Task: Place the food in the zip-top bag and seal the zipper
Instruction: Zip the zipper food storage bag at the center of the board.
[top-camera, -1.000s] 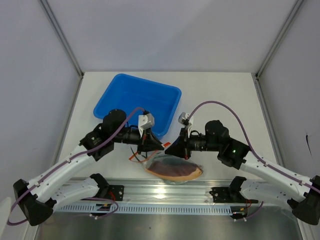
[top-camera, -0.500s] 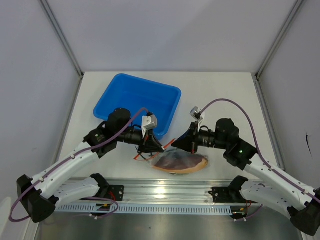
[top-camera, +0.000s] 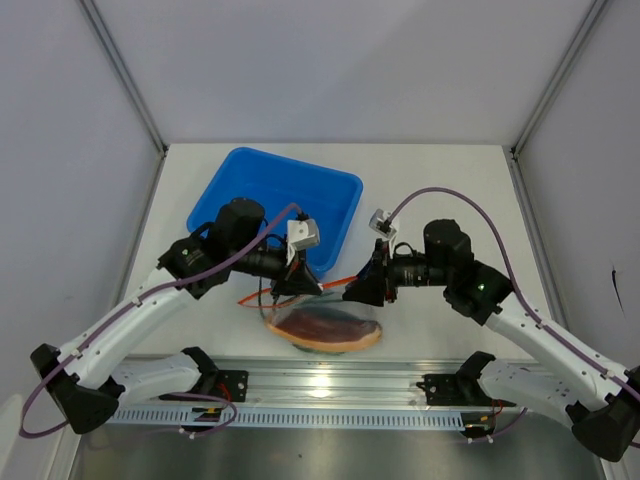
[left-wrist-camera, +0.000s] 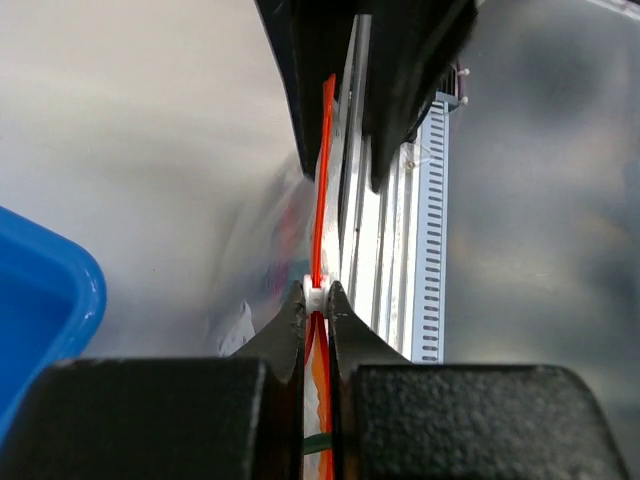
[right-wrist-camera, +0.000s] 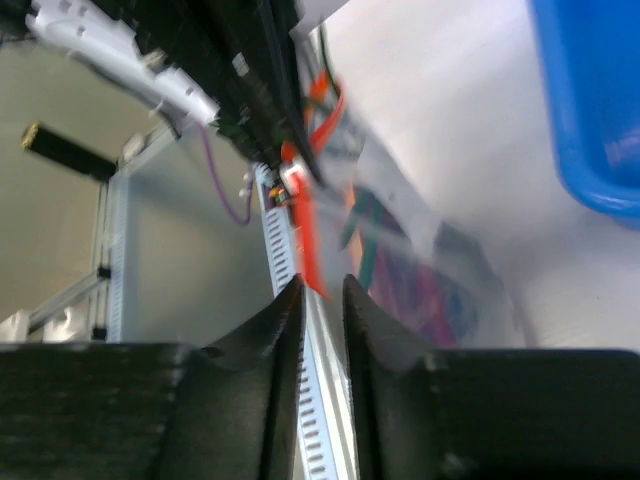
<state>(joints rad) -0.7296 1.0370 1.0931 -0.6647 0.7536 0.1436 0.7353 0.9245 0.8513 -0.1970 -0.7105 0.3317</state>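
The clear zip-top bag (top-camera: 283, 322) lies near the front edge between both arms. The food inside it shows as a purple-red and orange slice (top-camera: 325, 328), with green pods (right-wrist-camera: 360, 225) beside it in the right wrist view. My left gripper (top-camera: 308, 289) (left-wrist-camera: 316, 292) is shut on the white slider of the orange-red zipper (left-wrist-camera: 324, 180). The strip runs straight away from that gripper toward the right one. My right gripper (top-camera: 352, 293) (right-wrist-camera: 322, 285) stands slightly open, and the zipper's end (right-wrist-camera: 305, 235) lies between its tips.
The blue tray (top-camera: 275, 195) stands behind the bag, close to the left gripper. The aluminium rail (top-camera: 330, 380) runs along the table's front edge just below the bag.
The right gripper's jaws have opened off the zipper. The bag has shifted left, and the left arm stayed nearly in place while holding the white slider.
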